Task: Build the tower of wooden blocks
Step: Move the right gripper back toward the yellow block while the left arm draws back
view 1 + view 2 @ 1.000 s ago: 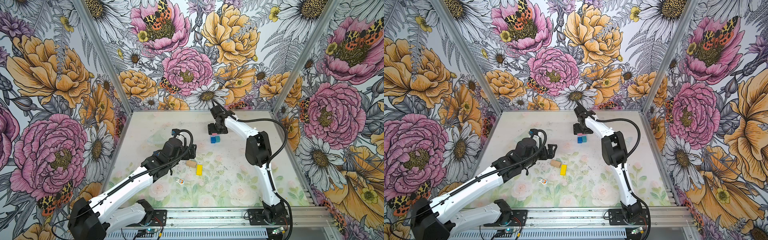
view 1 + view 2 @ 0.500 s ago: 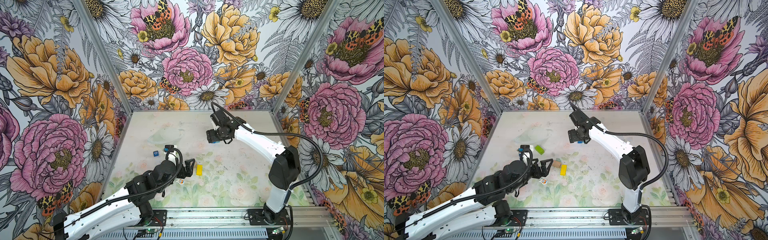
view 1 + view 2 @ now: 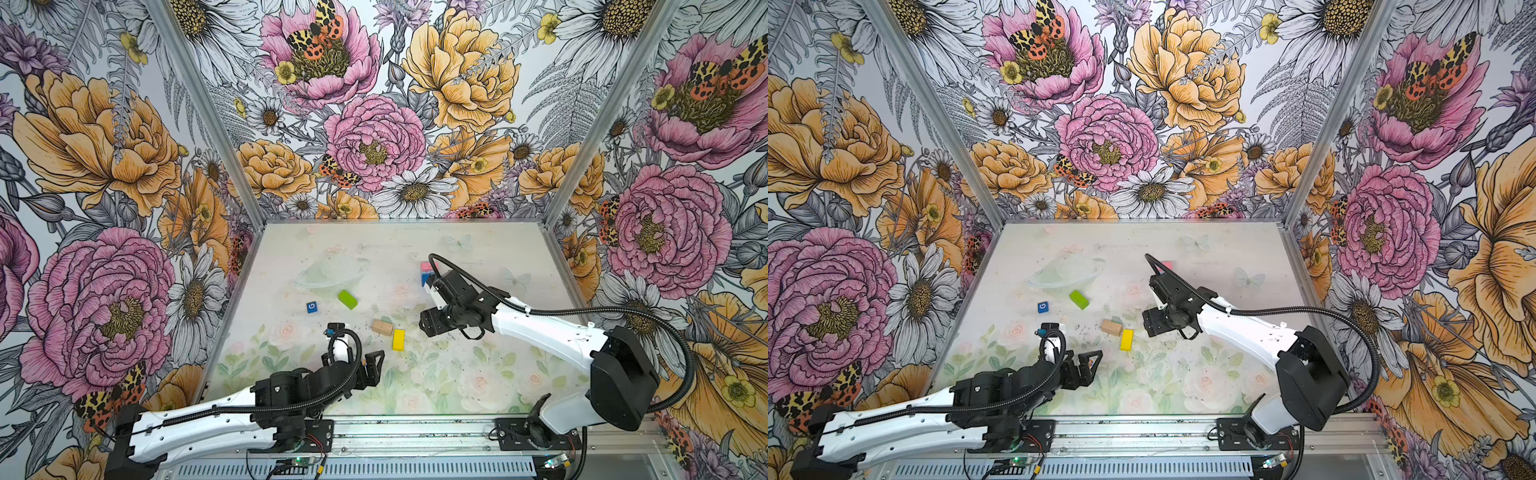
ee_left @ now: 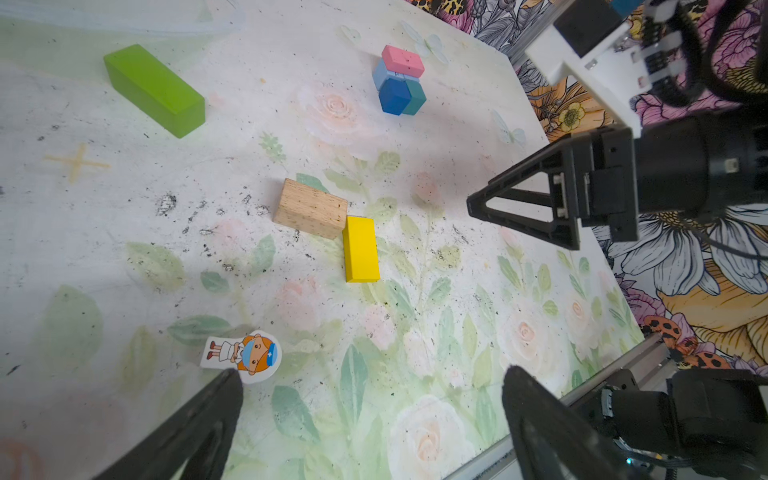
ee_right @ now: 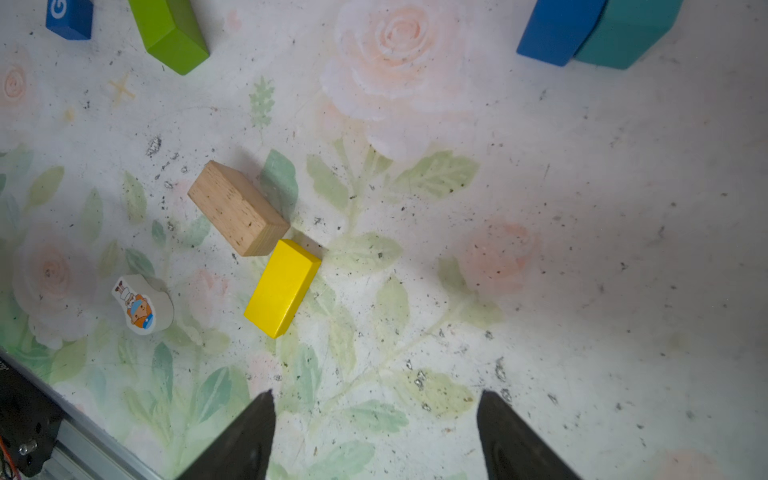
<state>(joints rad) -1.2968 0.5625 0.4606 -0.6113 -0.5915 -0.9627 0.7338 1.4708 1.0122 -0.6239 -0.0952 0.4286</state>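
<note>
The tower (image 4: 400,79) so far is a small cluster toward the far right of the table (image 3: 478,374) — a pink brick (image 4: 402,60) lying on a light blue cube (image 4: 384,75), with a dark blue cube (image 4: 394,96) and a teal cube (image 4: 416,96) pressed side by side against it. The right gripper (image 5: 374,436) hangs above bare tabletop with its fingers spread and nothing between them, near the yellow brick (image 5: 282,287), whose end touches a corner of the bare-wood brick (image 5: 237,207). The green brick (image 3: 347,299) lies alone farther back, with a small blue letter cube (image 3: 312,306) just beside it. The left gripper (image 4: 365,419) hangs well above the table near the front rail, fingers wide apart and empty — a little painted nurse figure (image 4: 243,355) lies flat close to one fingertip.
</note>
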